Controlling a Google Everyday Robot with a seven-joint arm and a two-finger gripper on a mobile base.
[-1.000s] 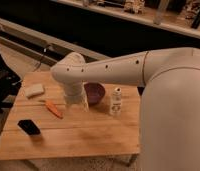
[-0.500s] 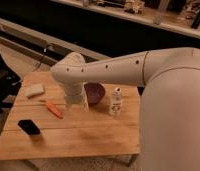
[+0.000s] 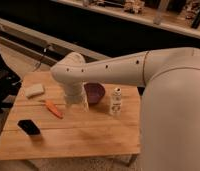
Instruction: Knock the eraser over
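– Down-left of my end effector, past the carrot, sits the eraser, near the bench corner.
– Clenched or released?
– Cannot tell. It hangs well apart from the eraser.

The eraser is a small black rectangular block, matte and flat-sided. It sits on the wooden table near the front-left corner, with its long side running at a slant from rear-left to front-right. It looks low rather than tall, though which face it rests on is hard to tell. The gripper hangs well above the table near the middle. The eraser is well apart from it, to the gripper's left and nearer the front edge, and nothing touches it.
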